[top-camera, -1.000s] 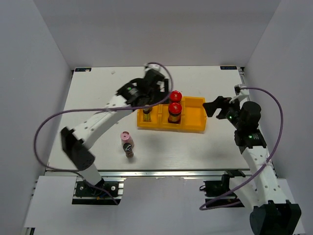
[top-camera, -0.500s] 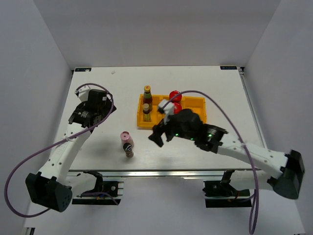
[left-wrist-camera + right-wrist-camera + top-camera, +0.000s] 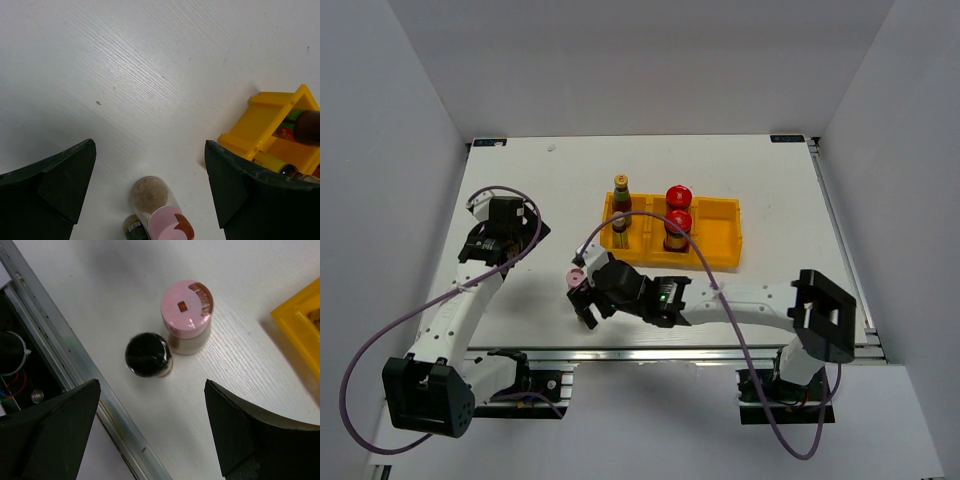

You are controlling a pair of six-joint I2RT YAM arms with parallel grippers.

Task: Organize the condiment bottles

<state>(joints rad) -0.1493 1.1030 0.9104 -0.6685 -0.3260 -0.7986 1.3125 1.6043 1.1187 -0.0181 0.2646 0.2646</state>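
Bottles took up part of the yellow tray [image 3: 718,235], which sat near the middle of the white worktop [image 3: 770,180]. At the tray's left end we saw the front yellow-capped bottle [image 3: 620,226] with the rear yellow-capped bottle [image 3: 622,184] behind it. In the middle section the front red-capped bottle [image 3: 677,219] and the rear red-capped bottle [image 3: 677,194] stood in the same order.

The pink-capped bottle [image 3: 186,310] was outside the tray, on the worktop off its front left corner and clear of it. It was upright. Just beside it sat a dark round thing [image 3: 148,355] that we could not identify.

The right arm reached across the front of the worktop, and the right gripper [image 3: 151,387] hung over that bottle with its jaws spread wide, gripping nothing. The bottle stood just beyond the fingertips, untouched.

The left gripper [image 3: 150,145] hovered over the left part of the worktop, equally wide open and empty, with the pink-capped bottle low in its wrist view.
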